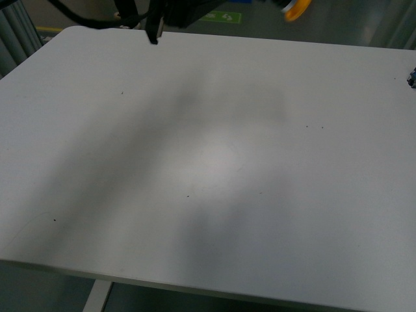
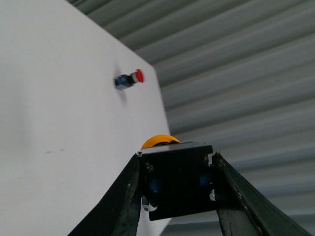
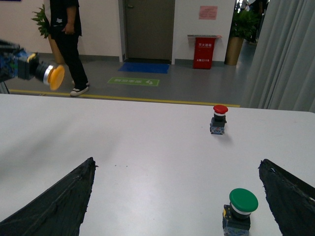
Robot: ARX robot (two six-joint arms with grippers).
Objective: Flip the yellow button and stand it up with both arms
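The left gripper [image 2: 178, 169] is holding the yellow button [image 2: 174, 184] up in the air, its jaws pinching the blocky black contact body from both sides. The orange-yellow cap is pointing away from the wrist. In the front view the button [image 1: 296, 10] is hanging above the far edge of the white counter [image 1: 208, 162], towards its right end, touching nothing below. From the right wrist it [image 3: 49, 76] is lying sideways, cap out. The right gripper [image 3: 176, 164] is waiting low over the counter with its jaws spread wide and nothing between them. The step in hand is probably the hand-over: the right jaws should be closing on the collar just behind the cap while the left is gripping the body. The left should let go only once that second grip is firm, and the button can then be turned and set down on its body. A bare patch would be safest, away from the red push-button [image 3: 219, 118] standing close to a counter edge and the green push-button [image 3: 240, 212] just ahead of the right gripper. The writing on the green floor sign [image 3: 134, 81], the red bin [image 3: 204, 51] and the pink notice [image 3: 208, 12] is too small to read.
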